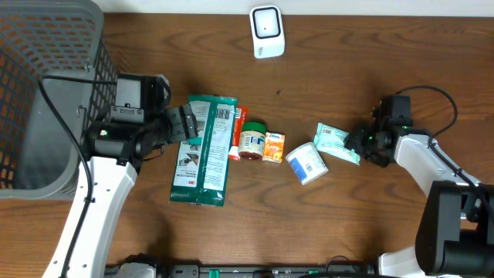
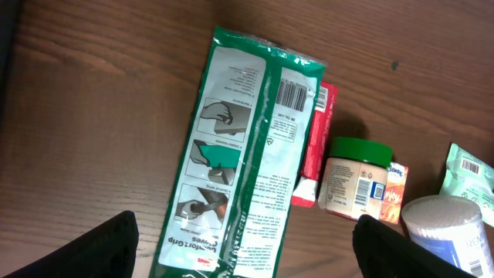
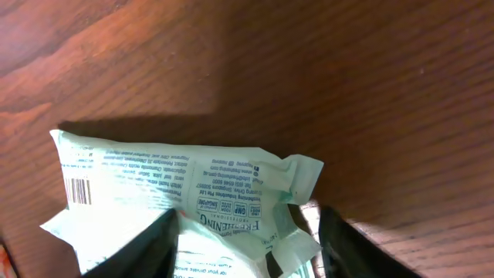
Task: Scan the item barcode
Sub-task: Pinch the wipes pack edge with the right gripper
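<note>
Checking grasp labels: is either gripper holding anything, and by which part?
Left gripper is open and empty. Right gripper straddles the crimped end of the pale green packet; it is not yet clamped.

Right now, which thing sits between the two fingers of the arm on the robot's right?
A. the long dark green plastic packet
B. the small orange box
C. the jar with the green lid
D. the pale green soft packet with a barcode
D: in the right wrist view the pale green soft packet lies between the fingers of the right gripper, one finger on each side of its crumpled end.
</note>
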`<state>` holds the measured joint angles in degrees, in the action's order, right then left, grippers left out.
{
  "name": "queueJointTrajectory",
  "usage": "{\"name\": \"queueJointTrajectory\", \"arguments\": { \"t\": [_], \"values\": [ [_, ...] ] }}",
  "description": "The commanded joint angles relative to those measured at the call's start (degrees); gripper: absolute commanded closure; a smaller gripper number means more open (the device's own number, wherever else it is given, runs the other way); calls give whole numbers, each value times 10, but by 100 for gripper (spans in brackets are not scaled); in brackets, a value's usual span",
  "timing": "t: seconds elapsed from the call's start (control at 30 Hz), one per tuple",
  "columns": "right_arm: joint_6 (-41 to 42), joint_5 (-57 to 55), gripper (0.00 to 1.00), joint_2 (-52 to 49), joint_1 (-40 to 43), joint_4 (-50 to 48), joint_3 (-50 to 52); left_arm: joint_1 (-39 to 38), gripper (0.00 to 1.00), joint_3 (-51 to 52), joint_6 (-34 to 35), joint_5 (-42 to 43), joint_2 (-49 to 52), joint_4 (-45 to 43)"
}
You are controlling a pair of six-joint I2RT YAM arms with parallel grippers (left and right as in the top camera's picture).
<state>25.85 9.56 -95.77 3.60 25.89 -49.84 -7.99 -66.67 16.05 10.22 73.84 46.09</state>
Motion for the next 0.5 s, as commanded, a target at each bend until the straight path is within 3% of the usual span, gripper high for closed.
{"name": "queueJointTrajectory", "arguments": {
  "t": [0.0, 0.03, 0.13, 0.3, 0.47],
  "values": [
    [13, 4, 57, -2, 1, 0, 3, -1, 15, -7, -6, 1, 1, 1],
    [13, 4, 55, -2, 1, 0, 3, -1, 15, -7, -6, 1, 1, 1],
    [13, 4, 14, -2, 1, 5, 4, -1, 15, -7, -6, 1, 1, 1],
    [55, 52, 11, -2, 1, 23, 6, -1, 15, -7, -6, 1, 1, 1],
    [193, 58, 11, -2, 1, 43, 6, -1, 15, -7, -6, 1, 1, 1]
  ]
}}
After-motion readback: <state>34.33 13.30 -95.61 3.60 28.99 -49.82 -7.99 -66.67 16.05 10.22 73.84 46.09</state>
